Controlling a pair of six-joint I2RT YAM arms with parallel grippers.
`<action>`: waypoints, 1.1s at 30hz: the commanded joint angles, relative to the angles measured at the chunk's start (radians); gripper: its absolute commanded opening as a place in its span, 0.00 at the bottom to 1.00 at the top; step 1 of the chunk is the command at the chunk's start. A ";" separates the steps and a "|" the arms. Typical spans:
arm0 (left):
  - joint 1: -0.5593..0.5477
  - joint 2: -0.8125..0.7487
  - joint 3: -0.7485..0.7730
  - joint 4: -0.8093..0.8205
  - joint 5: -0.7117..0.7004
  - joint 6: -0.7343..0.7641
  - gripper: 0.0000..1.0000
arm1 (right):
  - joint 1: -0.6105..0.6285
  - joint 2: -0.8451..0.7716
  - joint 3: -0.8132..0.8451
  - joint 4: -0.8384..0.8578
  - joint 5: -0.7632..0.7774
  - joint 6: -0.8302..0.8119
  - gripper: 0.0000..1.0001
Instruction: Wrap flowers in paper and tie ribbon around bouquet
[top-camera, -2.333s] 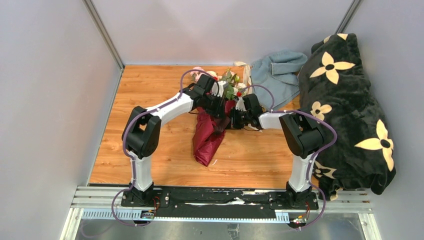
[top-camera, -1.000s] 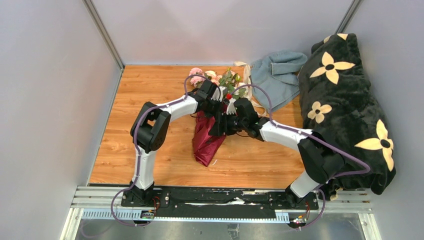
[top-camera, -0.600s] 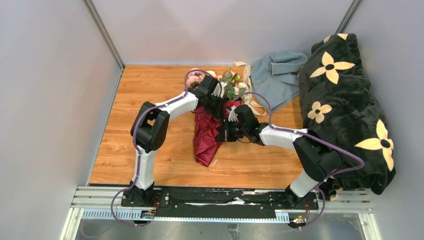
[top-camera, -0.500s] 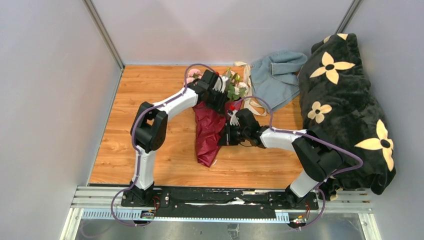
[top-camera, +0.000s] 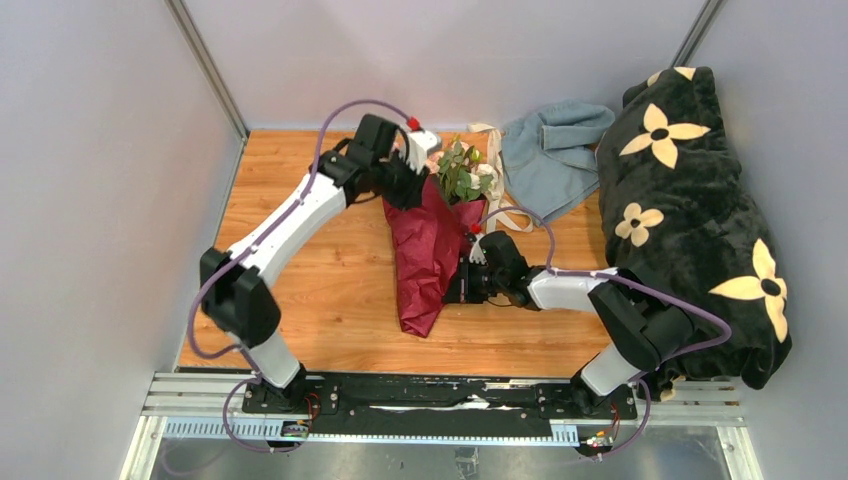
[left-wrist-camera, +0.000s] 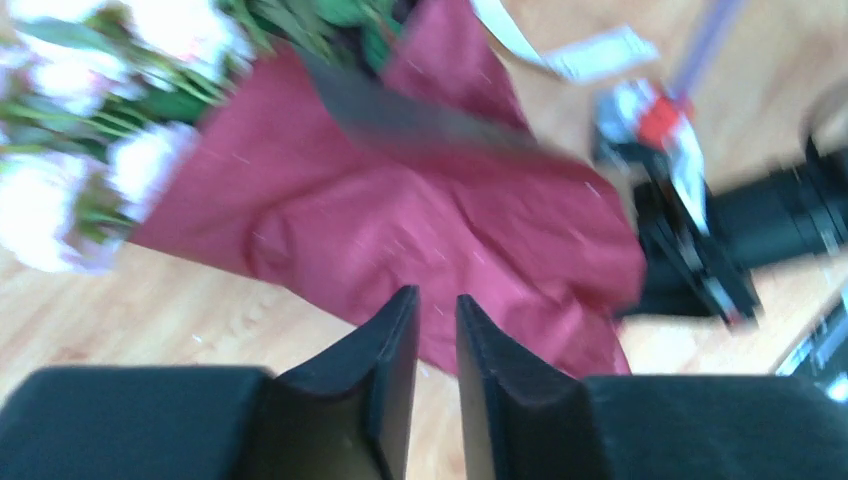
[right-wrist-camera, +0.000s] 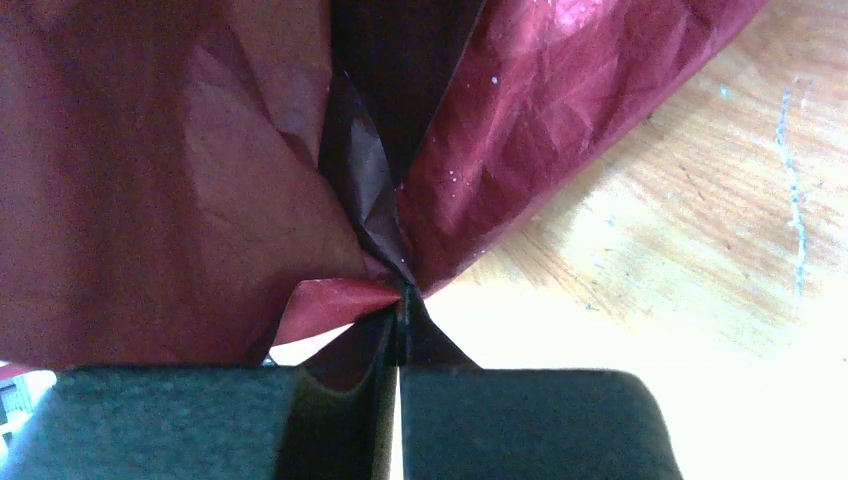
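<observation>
The dark red paper (top-camera: 425, 250) lies on the wooden table as a crinkled cone around the flowers (top-camera: 462, 170), whose pink blooms and green leaves stick out at its far end. My right gripper (top-camera: 462, 283) is shut on the paper's right edge; in the right wrist view a fold of the paper (right-wrist-camera: 200, 180) is pinched at its tips (right-wrist-camera: 400, 297). My left gripper (top-camera: 402, 178) hovers over the cone's far left, with its jaws a little apart and nothing between them (left-wrist-camera: 437, 300), above the paper (left-wrist-camera: 420, 220) and the flowers (left-wrist-camera: 60, 190). The cream ribbon (top-camera: 495, 150) trails beside the flowers.
A grey-blue cloth (top-camera: 555, 150) lies at the back right, touching the ribbon. A big black blanket with cream flower prints (top-camera: 690, 200) fills the right side. Grey walls close in the table on the left and at the back.
The left gripper has let go of the paper, opened slightly and lifted back to the far left. The right gripper has shut on the paper's right edge and drawn nearer. The paper now lies wider.
</observation>
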 joint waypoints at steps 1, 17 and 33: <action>-0.063 -0.113 -0.209 -0.083 0.060 0.171 0.25 | 0.003 -0.028 -0.037 0.038 0.017 0.055 0.00; -0.366 -0.161 -0.645 0.244 -0.169 0.331 0.25 | 0.003 -0.053 -0.071 0.047 0.022 0.116 0.05; -0.433 -0.072 -0.771 0.290 -0.185 0.471 0.37 | -0.268 -0.330 0.042 -0.299 -0.144 -0.221 0.44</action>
